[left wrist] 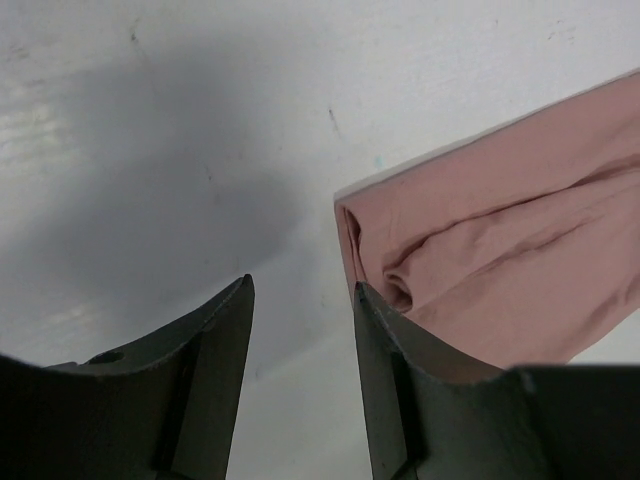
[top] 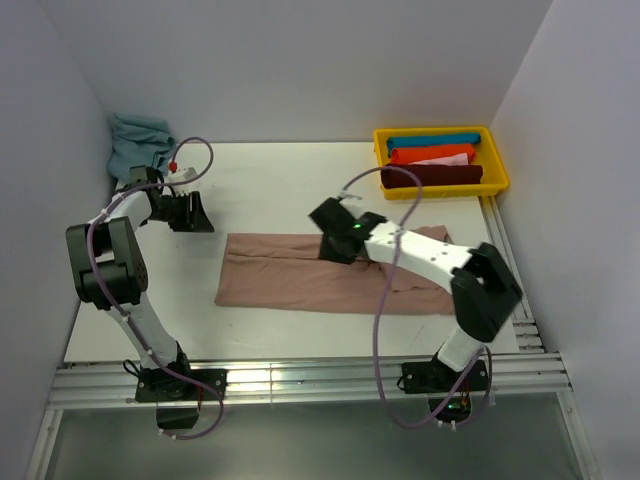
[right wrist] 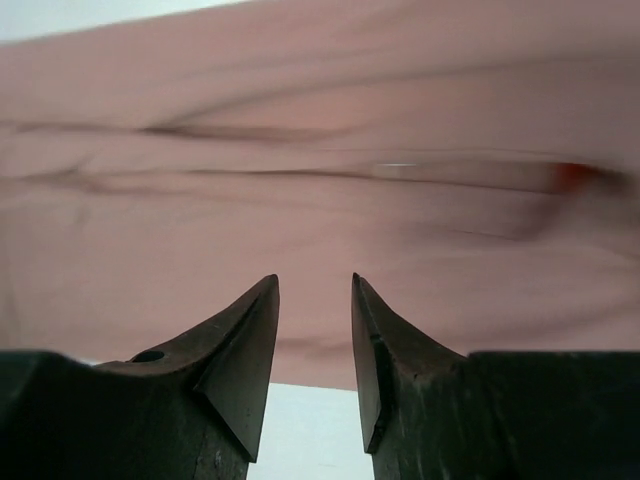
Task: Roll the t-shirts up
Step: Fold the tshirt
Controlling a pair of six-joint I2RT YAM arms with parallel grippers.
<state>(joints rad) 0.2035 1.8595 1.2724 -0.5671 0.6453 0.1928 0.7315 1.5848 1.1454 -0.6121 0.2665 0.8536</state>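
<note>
A dusty pink t-shirt (top: pixel 290 275) lies folded into a long flat strip across the middle of the white table (top: pixel 270 180). My right gripper (top: pixel 333 240) hovers over the strip's upper middle, open and empty; in the right wrist view its fingers (right wrist: pixel 250 330) frame the pink cloth (right wrist: pixel 320 170), with a bit of orange print (right wrist: pixel 575 178) at right. My left gripper (top: pixel 200 215) is open and empty, left of the strip's far-left corner. The left wrist view shows that corner (left wrist: pixel 480 260) beside the right finger (left wrist: pixel 400 370).
A yellow tray (top: pixel 495 165) at the back right holds rolled shirts in teal, orange, white and dark red. A crumpled teal cloth (top: pixel 138 140) lies in the back left corner. Walls close in on the left, back and right.
</note>
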